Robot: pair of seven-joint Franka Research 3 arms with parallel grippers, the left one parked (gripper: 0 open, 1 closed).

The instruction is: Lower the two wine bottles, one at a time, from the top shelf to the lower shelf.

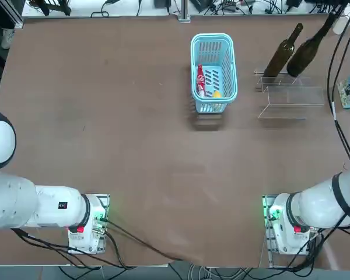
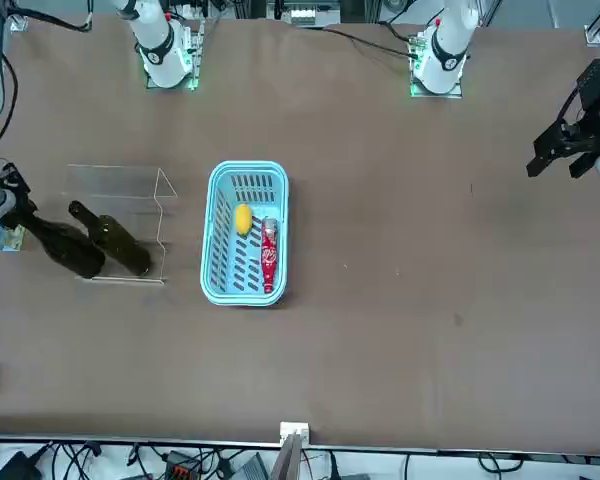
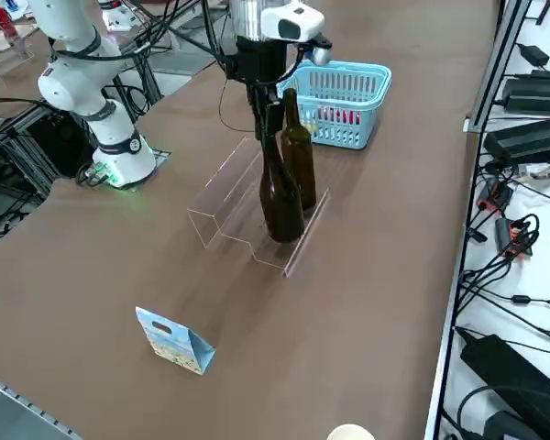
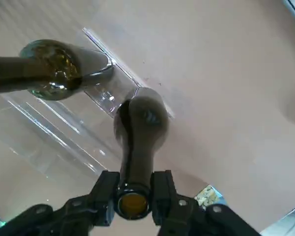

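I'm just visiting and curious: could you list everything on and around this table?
bottles: 2, dark olive-brown, upright on the stand's lower shelf; one held by its neck, the other beside it
stand: 1, clear acrylic, two steps, on the table near the basket
basket: 1, light blue, mid-table
red bottle: 1, lying in the basket
yellow thing: 1, in the basket
small card: 1, blue, printed, standing on the table near the stand
table: 1, brown
right gripper: 1, fingers shut on the neck of the nearer bottle, above the stand
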